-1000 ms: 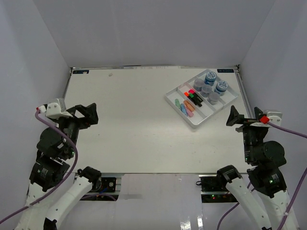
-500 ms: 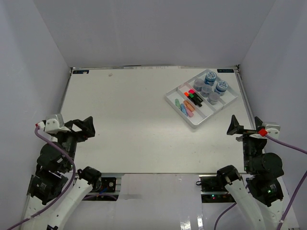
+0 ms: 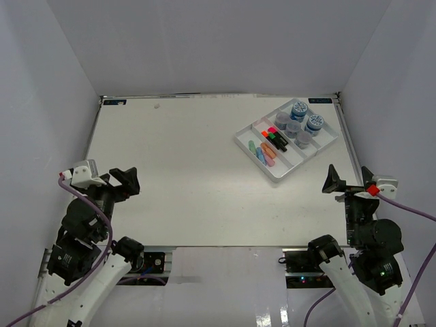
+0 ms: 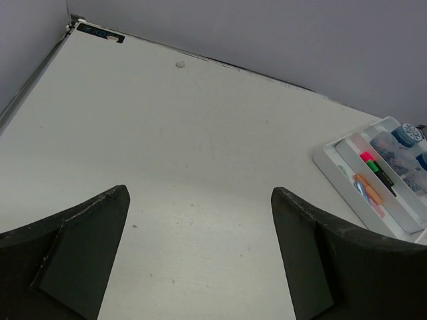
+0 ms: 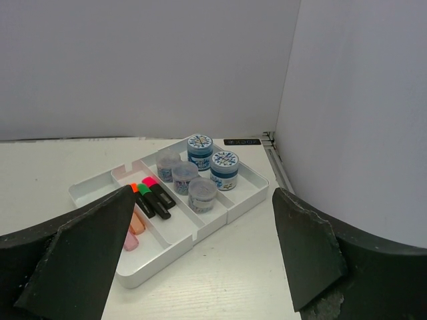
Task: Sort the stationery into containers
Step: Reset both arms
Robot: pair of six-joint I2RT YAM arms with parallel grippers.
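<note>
- Showing small black labels (image 4: pixel 100 33) at the table's far corners, print too small to read.
- Lying far right on the matte white table (image 3: pixel 184 163): a white hard-plastic tray (image 5: pixel 167 259), rectangular, low-walled, split into long narrow compartments.
- Standing in its right side: round clear jars (image 5: pixel 225 170), two with blue-white patterned lids.
- Lying in its left compartments: stubby markers (image 5: pixel 157 193), black-bodied and pastel.
- Hovering near, well apart from the tray: left gripper (image 3: pixel 128 182) and right gripper (image 3: pixel 334 182), fingers spread, pinching nothing.
</note>
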